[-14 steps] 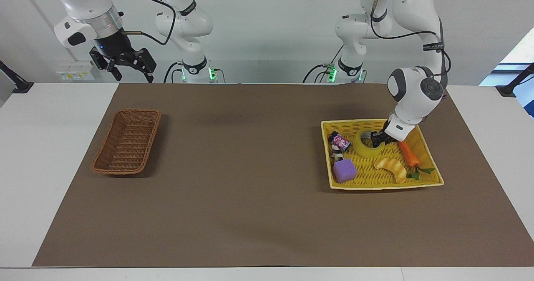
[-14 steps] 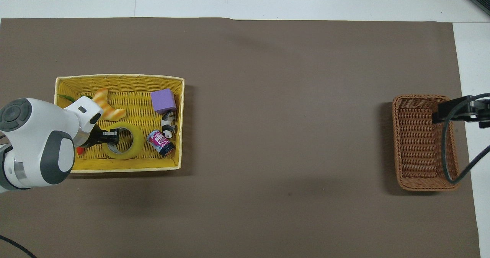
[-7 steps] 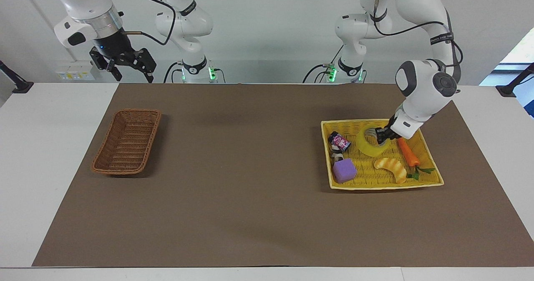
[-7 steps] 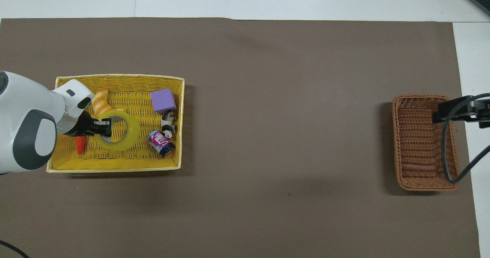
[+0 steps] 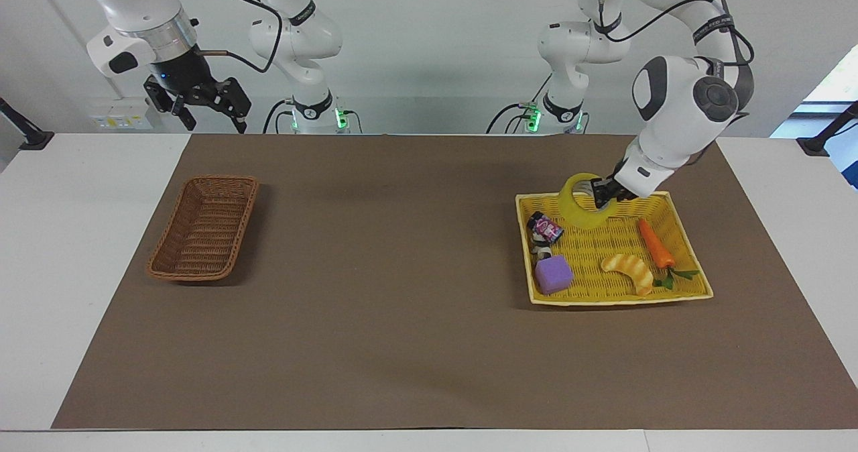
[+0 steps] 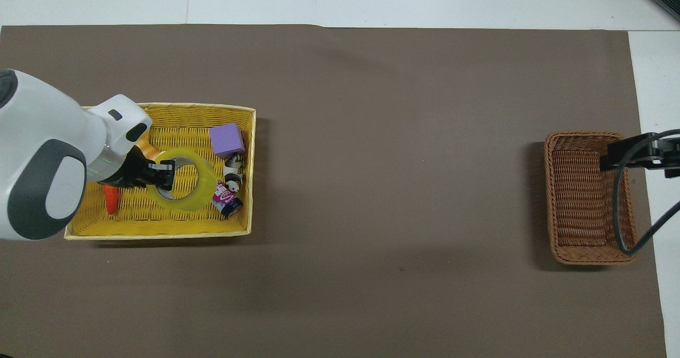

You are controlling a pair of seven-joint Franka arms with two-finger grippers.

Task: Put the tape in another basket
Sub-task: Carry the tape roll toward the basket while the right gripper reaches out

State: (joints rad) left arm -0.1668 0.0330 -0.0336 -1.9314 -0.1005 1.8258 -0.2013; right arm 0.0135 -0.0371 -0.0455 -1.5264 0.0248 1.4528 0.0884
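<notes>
The tape [image 5: 573, 209], a translucent yellow ring with a white core, hangs tilted in my left gripper [image 5: 598, 194], which is shut on its rim. It is lifted above the middle of the yellow basket [image 5: 617, 298]. In the overhead view the tape [image 6: 208, 180] and left gripper [image 6: 164, 173] cover the yellow basket's middle [image 6: 159, 236]. The dark-brown wicker basket [image 5: 204, 227] sits empty at the right arm's end of the table; it also shows in the overhead view [image 6: 587, 198]. My right gripper [image 5: 209, 113] waits open, raised above that end [image 6: 632, 156].
In the yellow basket lie a purple cube [image 5: 554, 274], a croissant toy [image 5: 630, 269], a carrot toy [image 5: 655, 244], a small pink can [image 5: 546, 227] and a small black-and-white figure [image 6: 232, 169]. A brown mat [image 5: 402, 271] covers the table between the baskets.
My left gripper has lifted the tape up out of the yellow basket and carried it slightly toward the dark-brown one. The right arm has not moved.
</notes>
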